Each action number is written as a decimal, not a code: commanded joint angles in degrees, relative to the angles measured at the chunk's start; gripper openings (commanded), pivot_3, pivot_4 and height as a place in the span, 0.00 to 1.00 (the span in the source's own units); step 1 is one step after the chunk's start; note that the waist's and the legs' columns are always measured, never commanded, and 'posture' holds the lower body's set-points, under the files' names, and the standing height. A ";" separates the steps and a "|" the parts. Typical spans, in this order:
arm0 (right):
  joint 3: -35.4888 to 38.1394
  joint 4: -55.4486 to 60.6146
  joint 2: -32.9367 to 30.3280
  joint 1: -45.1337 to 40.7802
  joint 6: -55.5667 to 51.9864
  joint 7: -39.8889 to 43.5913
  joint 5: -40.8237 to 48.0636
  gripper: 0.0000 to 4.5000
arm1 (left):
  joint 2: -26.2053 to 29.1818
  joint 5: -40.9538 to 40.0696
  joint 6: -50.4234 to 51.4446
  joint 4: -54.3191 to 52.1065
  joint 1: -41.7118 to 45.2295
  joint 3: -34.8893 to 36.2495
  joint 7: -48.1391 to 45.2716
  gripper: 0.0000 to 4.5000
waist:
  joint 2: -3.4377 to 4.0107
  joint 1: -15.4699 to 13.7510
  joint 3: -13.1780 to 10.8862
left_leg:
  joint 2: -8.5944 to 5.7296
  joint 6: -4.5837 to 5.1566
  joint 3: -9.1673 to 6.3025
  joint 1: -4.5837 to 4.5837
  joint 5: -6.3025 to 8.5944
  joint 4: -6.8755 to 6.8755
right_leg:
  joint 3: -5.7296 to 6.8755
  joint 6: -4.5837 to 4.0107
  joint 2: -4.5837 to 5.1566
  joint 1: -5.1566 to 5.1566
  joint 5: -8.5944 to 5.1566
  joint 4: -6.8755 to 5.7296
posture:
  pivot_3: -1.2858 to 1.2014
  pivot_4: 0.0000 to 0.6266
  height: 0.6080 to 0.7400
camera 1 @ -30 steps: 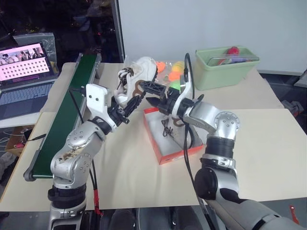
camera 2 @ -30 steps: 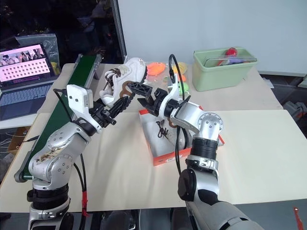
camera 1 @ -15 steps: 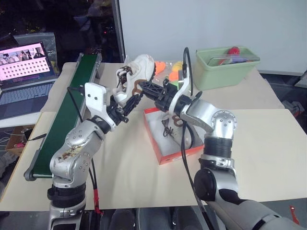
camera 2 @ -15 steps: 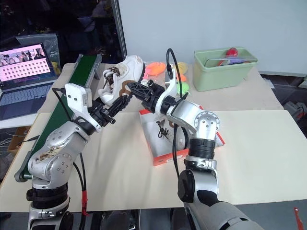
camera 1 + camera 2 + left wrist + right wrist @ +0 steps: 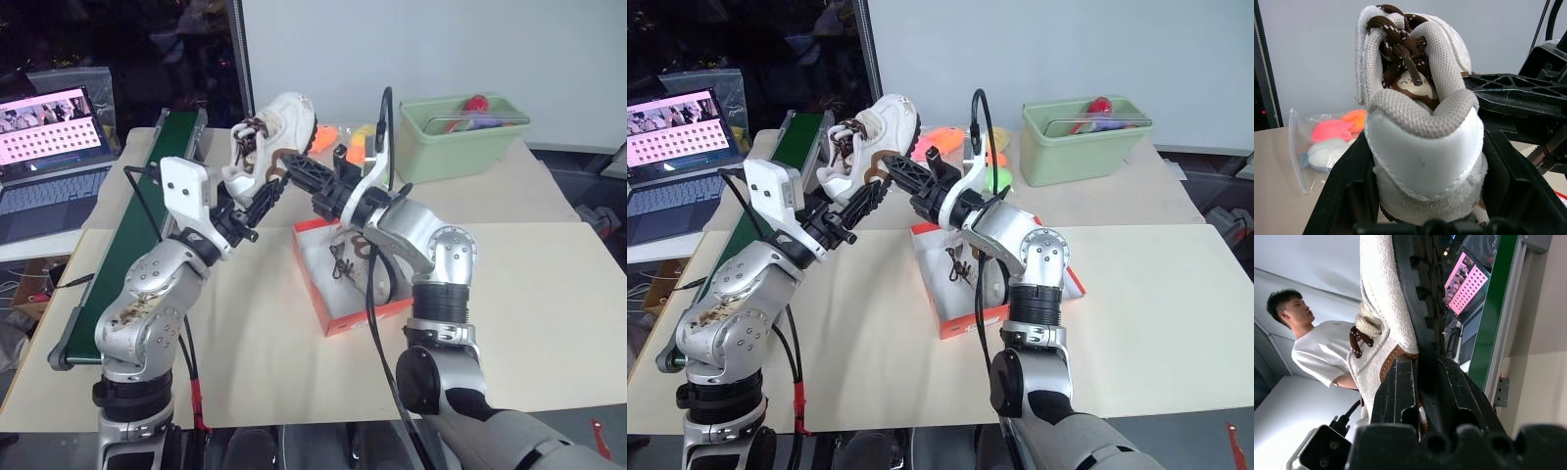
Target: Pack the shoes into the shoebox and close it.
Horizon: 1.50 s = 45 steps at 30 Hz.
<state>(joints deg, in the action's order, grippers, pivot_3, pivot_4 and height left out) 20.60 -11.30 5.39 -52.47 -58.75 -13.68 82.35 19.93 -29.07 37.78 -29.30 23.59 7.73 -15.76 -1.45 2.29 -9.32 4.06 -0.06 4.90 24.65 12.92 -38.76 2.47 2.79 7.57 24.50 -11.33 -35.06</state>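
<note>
Shoe aloft, clenched between left fingers and, seemingly, right fingers.

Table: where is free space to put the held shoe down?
Bare table lies between the conveyor and the shoebox, and right of the box. It is crowded behind, by the plush bag and green bin.

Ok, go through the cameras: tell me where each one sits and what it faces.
Head eye views: from the head, down over both arms at the shoebox with one shoe inside.
Left wrist view: along the left end effector, shut on the raised shoe's heel.
Right wrist view: along the right end effector, shut on that shoe's sole; person behind.
Shared: the raised shoe.
</note>
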 commanded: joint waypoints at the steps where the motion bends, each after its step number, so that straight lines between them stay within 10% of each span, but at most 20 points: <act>1: 1.30 6.07 6.63 -1.74 8.56 0.95 4.08 0.03 | 1.12 1.74 -0.42 -0.13 -2.52 -6.31 -3.66 0.73 | 0.00 -0.03 0.00 | 0.00 0.00 0.00 0.00 0.00 0.00 | 0.00 0.00 0.00 0.00 0.00 0.00 | 0.52 0.24 0.92; 5: 0.99 6.40 5.81 -1.66 12.62 -0.20 3.20 0.03 | 0.76 1.85 -1.15 -0.09 -2.75 -6.29 -3.58 1.00 | 0.02 -0.66 -0.01 | 0.00 0.00 0.00 0.02 0.00 0.02 | 0.00 0.01 0.00 0.00 -0.01 0.03 | 0.52 0.24 0.92; 13: -3.55 5.88 -6.44 -2.05 17.67 4.41 -10.35 0.03 | 2.25 2.95 -3.14 -1.03 -4.85 -4.60 -4.58 1.00 | 0.05 -0.33 -0.03 | 0.00 0.01 0.00 0.02 0.01 0.01 | -0.01 0.01 0.00 0.04 -0.01 0.02 | 0.52 0.24 0.92; 24: -9.60 -2.59 -34.21 -13.86 -22.57 12.79 -7.84 0.03 | 18.52 5.84 -17.35 1.22 -18.86 -1.16 -24.12 1.00 | 0.09 -0.36 -0.06 | 0.01 0.04 0.17 0.28 0.03 0.05 | -0.16 -0.02 0.00 0.50 -0.03 0.04 | 0.52 0.24 0.92; 45: -28.21 -2.57 -44.95 -9.41 -33.75 33.25 -17.70 0.03 | 17.62 5.65 -18.34 -3.60 -22.24 -3.19 -26.06 1.00 | 0.08 -1.65 -0.06 | 0.01 0.10 0.16 0.51 0.06 -0.08 | -0.14 -0.04 0.00 0.62 -0.04 0.03 | 0.52 0.24 0.92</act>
<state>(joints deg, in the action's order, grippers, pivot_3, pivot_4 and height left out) -8.40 -15.30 -39.17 -61.41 -92.06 17.19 66.43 37.72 -22.71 19.64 -30.00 1.61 3.52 -42.31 -1.36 0.64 -9.38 4.06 0.04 5.07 25.16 12.97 -38.84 2.33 2.75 7.57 25.13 -11.37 -35.03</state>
